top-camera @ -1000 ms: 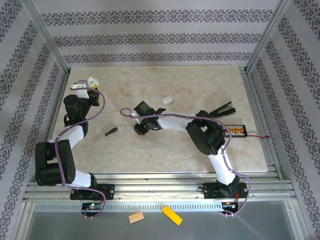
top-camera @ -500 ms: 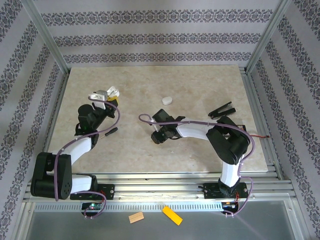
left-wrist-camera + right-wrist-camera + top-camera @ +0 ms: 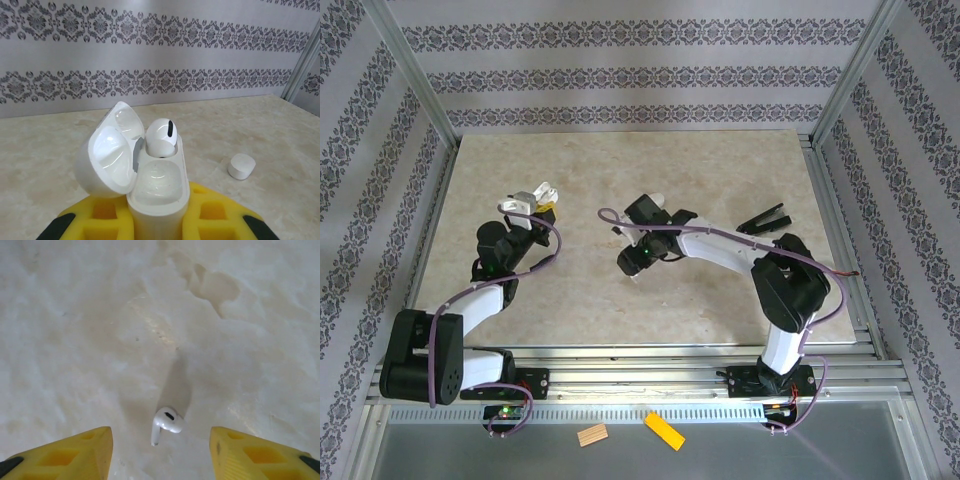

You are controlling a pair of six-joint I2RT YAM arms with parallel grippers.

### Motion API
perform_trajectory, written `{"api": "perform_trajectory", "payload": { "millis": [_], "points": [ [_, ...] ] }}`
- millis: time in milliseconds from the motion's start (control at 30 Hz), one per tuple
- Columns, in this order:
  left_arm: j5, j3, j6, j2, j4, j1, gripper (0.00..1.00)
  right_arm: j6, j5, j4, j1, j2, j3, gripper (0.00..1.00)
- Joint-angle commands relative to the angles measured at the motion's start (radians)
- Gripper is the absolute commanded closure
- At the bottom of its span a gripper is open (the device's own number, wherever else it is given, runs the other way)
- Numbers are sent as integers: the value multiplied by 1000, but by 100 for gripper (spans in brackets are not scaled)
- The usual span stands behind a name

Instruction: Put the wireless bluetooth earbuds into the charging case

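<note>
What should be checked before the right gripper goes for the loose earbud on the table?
1. Charging case lid open: ok.
2. Left gripper shut on the case: ok.
3. Free socket next to the seated earbud: ok.
4. Loose earbud centred ahead of the right gripper: ok.
5. Right gripper open, nothing held: ok.
6. Loose earbud is the side that fits the free socket: cannot tell.

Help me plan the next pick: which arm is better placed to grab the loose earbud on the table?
Right. The right gripper hangs open directly over the loose earbud, fingers either side. The left gripper is shut on the open charging case, which holds a seated earbud.
</note>
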State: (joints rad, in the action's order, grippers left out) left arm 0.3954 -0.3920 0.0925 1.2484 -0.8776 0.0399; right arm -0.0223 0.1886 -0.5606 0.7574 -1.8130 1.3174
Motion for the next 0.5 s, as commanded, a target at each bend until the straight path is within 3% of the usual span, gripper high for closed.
{"api": "perform_trajectory", "payload": {
  "millis": [0,467],
  "points": [
    [-8,8,-42,-38,-59,5,100,145,8,-246,18,-78,126,48],
    [35,18,-75,-25,-85,4,100,273,7,-502,4,-338,446,54]
  ]
}}
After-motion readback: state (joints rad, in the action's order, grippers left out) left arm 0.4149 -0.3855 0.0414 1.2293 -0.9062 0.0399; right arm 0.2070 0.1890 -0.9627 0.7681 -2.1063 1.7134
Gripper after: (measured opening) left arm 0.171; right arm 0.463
